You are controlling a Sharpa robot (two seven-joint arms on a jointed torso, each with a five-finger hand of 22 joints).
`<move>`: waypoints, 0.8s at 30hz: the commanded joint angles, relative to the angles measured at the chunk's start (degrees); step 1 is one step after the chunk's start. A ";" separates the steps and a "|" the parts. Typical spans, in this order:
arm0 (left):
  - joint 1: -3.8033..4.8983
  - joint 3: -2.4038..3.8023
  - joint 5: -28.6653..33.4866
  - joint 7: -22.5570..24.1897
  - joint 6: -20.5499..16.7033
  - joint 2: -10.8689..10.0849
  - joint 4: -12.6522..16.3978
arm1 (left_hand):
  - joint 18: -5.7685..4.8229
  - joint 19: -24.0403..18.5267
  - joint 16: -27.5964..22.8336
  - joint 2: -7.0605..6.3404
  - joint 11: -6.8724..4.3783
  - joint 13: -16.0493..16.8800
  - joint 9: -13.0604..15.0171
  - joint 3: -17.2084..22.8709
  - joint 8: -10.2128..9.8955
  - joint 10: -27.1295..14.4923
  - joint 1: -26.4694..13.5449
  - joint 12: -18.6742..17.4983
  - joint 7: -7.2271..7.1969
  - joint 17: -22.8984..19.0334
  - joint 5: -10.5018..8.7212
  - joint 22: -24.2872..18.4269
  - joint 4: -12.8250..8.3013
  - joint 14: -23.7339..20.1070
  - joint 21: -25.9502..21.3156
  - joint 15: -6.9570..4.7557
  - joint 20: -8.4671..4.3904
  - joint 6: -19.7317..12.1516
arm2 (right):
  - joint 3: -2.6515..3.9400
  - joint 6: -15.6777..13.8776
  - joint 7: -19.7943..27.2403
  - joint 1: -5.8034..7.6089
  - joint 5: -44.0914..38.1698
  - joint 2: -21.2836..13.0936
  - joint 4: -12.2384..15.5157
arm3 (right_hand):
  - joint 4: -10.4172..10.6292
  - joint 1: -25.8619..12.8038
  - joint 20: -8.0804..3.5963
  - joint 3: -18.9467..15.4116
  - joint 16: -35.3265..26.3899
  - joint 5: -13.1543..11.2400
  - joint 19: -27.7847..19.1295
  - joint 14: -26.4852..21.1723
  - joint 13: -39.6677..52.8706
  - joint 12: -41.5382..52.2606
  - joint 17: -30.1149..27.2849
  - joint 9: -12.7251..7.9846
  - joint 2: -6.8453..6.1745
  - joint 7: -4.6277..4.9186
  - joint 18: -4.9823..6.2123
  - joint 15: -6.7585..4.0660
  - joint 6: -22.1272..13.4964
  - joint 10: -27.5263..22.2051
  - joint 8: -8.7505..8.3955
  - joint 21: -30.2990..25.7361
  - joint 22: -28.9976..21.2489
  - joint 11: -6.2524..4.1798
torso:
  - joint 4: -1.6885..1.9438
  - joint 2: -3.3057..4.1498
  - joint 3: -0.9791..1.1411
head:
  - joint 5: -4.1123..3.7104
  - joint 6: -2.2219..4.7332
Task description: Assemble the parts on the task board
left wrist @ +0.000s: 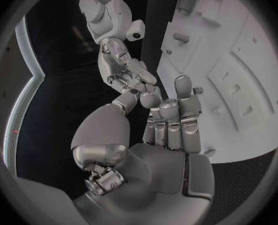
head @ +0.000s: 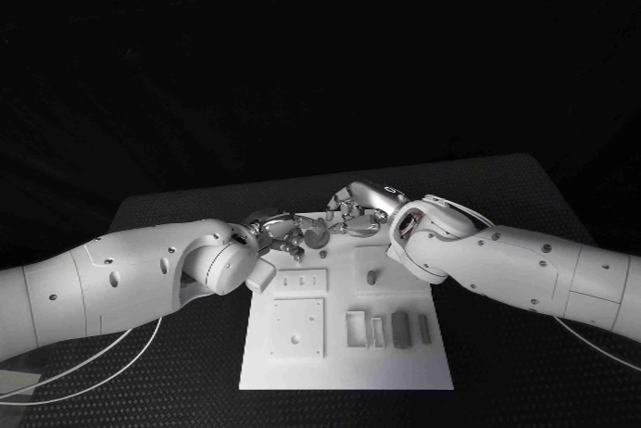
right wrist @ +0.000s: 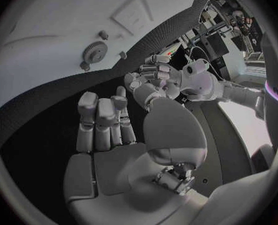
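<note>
The white task board (head: 345, 372) lies in the middle of the table. My left hand (head: 283, 232) and right hand (head: 363, 210) are close together above its far edge, not touching. In the left wrist view my left hand (left wrist: 166, 130) keeps its fingers curled and side by side, its thumb towards the right hand (left wrist: 128, 70). In the right wrist view my right hand (right wrist: 104, 122) does likewise, its thumb towards the left hand (right wrist: 152, 70). A round part can be seen between them in the head view. Grey parts (head: 378, 331) stand in a row on the board, and a round toothed part (right wrist: 96, 51) sits nearer the hands.
A square recessed plate (head: 296, 328) sits in the board's left half, with small slots (head: 302, 282) above it and a short peg (head: 371, 276) to their right. The black table (head: 534, 206) runs round the board. A white cable (head: 94, 372) loops under my left arm.
</note>
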 commanded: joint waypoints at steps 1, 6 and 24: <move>-0.01 -0.01 -1.26 -0.10 1.31 -0.01 -0.18 | -0.82 -0.11 0.19 0.42 -0.64 0.02 0.03 0.00 0.18 -1.16 0.51 -0.14 -1.21 -0.09 -0.03 0.92 0.27 -1.37 -0.37 -0.84 -0.33 9.43 | 0.06 0.57 -0.45 0.04 -0.36 -0.59 -0.20 | 0.00 0.16 -0.18 -0.38 -0.34 0.18 -0.40 -0.45 -0.18 -0.14 -0.13 0.00 -1.27 1.01 3.33 0.22 -0.47 -0.83 -0.67 0.00 0.60 0.12 | 0.02 0.02 -0.01 | 0.02 -0.03; 0.00 -0.01 -3.16 -1.92 1.91 -0.28 -0.96 | -0.82 -0.12 0.22 0.64 -0.65 0.04 0.04 0.00 0.23 -1.18 0.59 -0.11 -1.22 -0.10 -0.07 0.94 0.30 -1.40 -0.38 -0.83 -0.33 9.49 | 0.07 -0.08 -0.46 0.06 0.28 -2.14 -0.99 | -0.02 0.93 0.18 -0.54 -0.82 0.19 -1.21 -1.33 -0.68 -0.79 -0.20 -0.56 -2.17 2.31 3.33 1.36 -3.90 -1.95 -2.89 -0.71 0.42 1.34 | 0.01 -0.04 -0.03 | 0.16 -0.13; 0.77 0.02 -22.16 -25.14 18.60 0.49 -4.37 | -0.82 -0.79 0.32 1.97 -0.59 -0.05 0.48 -0.50 0.90 -1.78 0.75 -0.12 -1.20 -0.37 -2.55 1.11 0.10 -2.04 -0.74 -0.60 -0.07 9.30 | 2.42 -1.30 1.03 4.20 10.70 -3.96 -8.56 | 0.08 0.70 0.64 -0.85 -0.82 0.19 -1.26 -1.48 -1.01 -0.70 -0.18 -0.88 -1.97 2.95 3.33 2.02 -4.84 -2.13 -3.88 -0.92 0.36 1.98 | -0.04 0.02 0.14 | 0.03 -0.92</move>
